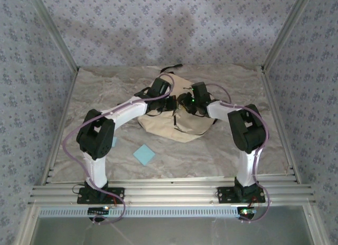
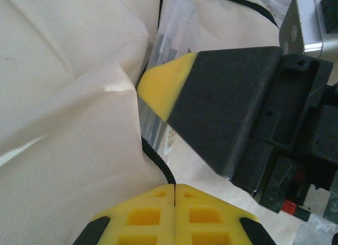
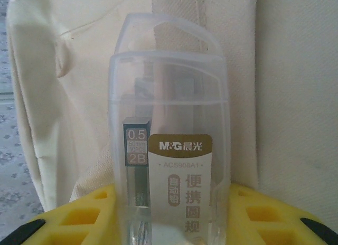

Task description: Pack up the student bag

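Right wrist: right gripper (image 3: 171,208) pinches clear case (image 3: 169,123), "M&G", "0.5", "2B". Left wrist: left gripper (image 2: 174,188) nips student bag (image 2: 68,123) at zipper (image 2: 156,159), 12 o'clock.

This looks like a robot test room, a kind of lab, not a home. A left arm (image 1: 97,171) and a right arm (image 1: 244,168), white and black, are bolted to silver metal rails (image 1: 169,195) at the near edge of a stone-look counter (image 1: 211,155). Metal posts (image 1: 54,31) frame it. Walls (image 1: 158,23) with little flowers close it in.
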Controlling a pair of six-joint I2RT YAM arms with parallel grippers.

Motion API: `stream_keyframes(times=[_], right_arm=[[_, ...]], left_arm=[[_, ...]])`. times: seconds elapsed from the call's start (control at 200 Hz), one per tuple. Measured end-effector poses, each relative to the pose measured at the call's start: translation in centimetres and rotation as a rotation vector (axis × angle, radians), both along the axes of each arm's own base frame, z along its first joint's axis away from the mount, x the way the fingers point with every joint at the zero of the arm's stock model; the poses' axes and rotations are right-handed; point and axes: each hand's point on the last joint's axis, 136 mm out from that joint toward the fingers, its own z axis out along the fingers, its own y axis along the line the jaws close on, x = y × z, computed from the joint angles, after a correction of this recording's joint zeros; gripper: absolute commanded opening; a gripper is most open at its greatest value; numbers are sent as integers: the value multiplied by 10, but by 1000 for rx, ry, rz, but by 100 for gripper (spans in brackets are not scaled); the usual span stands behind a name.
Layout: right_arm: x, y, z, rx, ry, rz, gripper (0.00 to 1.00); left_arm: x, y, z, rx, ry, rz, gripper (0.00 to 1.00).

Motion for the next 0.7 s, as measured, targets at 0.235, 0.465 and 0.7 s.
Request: stream_keyframes(times=[0.235, 0.465, 0.7], right_arm=[[-6, 2, 5, 86, 36, -58, 51], [-16, 9, -1, 132, 90, -64, 75], [-24, -12, 10, 18, 58, -30, 76]], left_arm=[[-5, -1, -10, -18, 17, 1, 0], [-1, 1, -10, -27, 15, 10, 0], [7, 14, -13, -24, 20, 40, 0]])
